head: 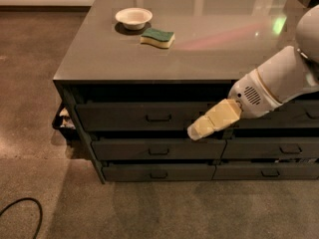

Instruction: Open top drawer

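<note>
The top drawer (119, 116) is the wide dark-grey front at the top of the left stack, with a small loop handle (158, 117) at its centre. Its front stands flush with the fronts around it. My gripper (195, 131), with pale yellow fingers, reaches in from the right on a white arm. It hovers in front of the drawer's right end, a little right of and below the handle, and does not touch the handle.
Two lower drawers (158, 150) sit under the top one, and a neighbouring stack (279, 148) is at the right. On the grey counter (199, 39) stand a white bowl (133, 18) and a green-and-yellow sponge (157, 37). A black cable (20, 210) lies on the floor at lower left.
</note>
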Motion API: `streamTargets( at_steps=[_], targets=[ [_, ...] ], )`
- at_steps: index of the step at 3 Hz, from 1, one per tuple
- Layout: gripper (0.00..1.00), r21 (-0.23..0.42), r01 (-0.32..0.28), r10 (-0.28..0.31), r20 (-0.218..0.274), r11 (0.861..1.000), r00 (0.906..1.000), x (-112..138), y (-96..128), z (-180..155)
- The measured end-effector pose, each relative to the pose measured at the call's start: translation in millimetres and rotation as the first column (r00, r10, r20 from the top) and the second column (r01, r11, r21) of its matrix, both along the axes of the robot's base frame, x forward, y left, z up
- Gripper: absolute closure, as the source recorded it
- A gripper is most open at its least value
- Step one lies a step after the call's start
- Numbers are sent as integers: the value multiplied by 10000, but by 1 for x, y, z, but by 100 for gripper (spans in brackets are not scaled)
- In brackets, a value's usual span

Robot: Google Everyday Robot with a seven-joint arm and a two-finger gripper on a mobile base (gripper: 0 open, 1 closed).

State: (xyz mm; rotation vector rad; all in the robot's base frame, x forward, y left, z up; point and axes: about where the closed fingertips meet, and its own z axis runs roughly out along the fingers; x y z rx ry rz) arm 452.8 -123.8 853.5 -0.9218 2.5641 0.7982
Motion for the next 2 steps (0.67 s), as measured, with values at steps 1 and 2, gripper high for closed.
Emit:
streamTargets(
  at_steps=[1, 2],
  targets=[
    [0, 2, 0, 0, 0, 10000, 10000, 0, 0, 0],
    [0, 881, 173, -180, 73, 9960, 9998, 17, 11, -16]
  ],
)
